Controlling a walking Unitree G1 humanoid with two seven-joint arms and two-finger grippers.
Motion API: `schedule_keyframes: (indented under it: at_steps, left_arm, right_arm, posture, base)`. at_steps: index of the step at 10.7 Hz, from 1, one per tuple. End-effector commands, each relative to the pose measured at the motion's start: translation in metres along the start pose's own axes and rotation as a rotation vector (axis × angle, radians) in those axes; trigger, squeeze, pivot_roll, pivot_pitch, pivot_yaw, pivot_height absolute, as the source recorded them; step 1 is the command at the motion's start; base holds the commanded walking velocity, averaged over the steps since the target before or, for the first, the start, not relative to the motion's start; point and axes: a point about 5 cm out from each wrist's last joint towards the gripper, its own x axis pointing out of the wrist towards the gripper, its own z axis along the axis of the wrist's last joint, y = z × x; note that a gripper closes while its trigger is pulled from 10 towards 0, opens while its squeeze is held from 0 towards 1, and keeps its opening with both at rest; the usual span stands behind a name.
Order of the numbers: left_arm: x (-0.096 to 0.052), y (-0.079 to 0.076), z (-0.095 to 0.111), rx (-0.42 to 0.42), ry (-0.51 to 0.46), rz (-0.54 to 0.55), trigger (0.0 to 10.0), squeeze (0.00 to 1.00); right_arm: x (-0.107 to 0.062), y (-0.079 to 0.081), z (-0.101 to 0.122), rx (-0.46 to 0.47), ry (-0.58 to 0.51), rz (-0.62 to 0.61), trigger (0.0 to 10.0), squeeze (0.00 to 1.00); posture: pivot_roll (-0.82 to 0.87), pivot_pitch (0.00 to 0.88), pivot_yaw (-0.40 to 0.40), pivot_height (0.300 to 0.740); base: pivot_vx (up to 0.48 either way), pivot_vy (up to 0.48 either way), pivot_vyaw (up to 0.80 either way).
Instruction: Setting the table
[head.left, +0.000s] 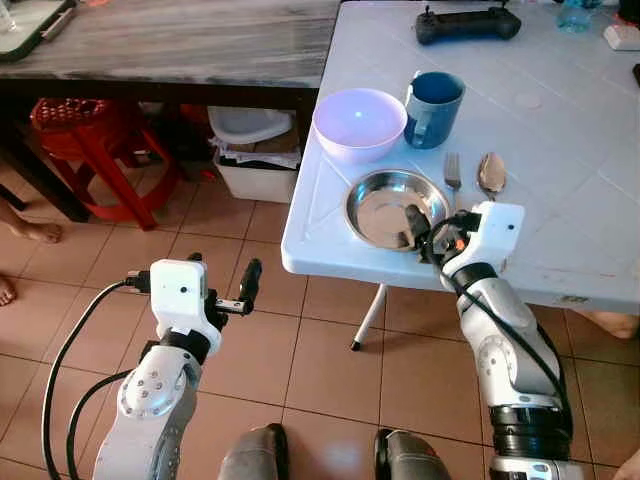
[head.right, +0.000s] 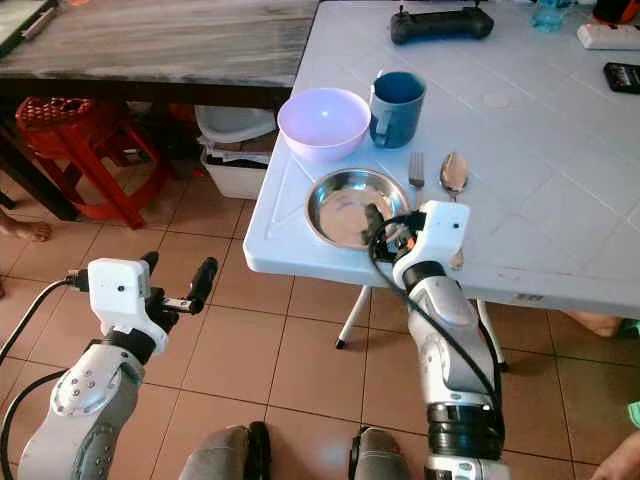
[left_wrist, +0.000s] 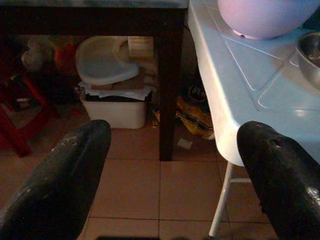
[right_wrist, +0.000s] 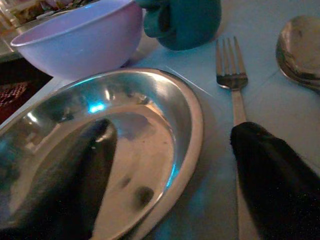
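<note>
A steel plate sits near the front edge of the white table. Behind it stand a lilac bowl and a blue mug. A fork and a spoon lie to the plate's right. My right gripper is open and straddles the plate's near right rim. One finger is inside the plate and the other is over the fork's handle. My left gripper is open and holds nothing, high over the floor to the left of the table.
A dark wooden table adjoins on the left, with a red stool and a white bin beneath it. A black controller lies at the white table's far side. A person's bare feet show at the left.
</note>
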Motion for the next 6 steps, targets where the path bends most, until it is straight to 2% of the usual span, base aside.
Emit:
schedule_keyframes:
  at_steps: [1,6]
  left_arm:
    - [-0.0028,0.0012,0.0008,0.006,0.004,-0.003,10.0,0.0]
    - [0.0017,0.0089,0.0037,0.03,-0.002,-0.015,10.0,0.0]
  right_arm:
    - [-0.0002,0.0017,-0.0049,0.026,0.036,0.013,0.0,0.0]
    - [0.0066,0.0005,-0.0107,0.128,0.112,0.015,0.0,0.0]
  posture:
    - [0.09,0.198,0.09,0.74]
    - [0.09,0.196,0.079,0.74]
  base:
    - [0.0,0.0,0.0]
    - [0.0,0.0,0.0]
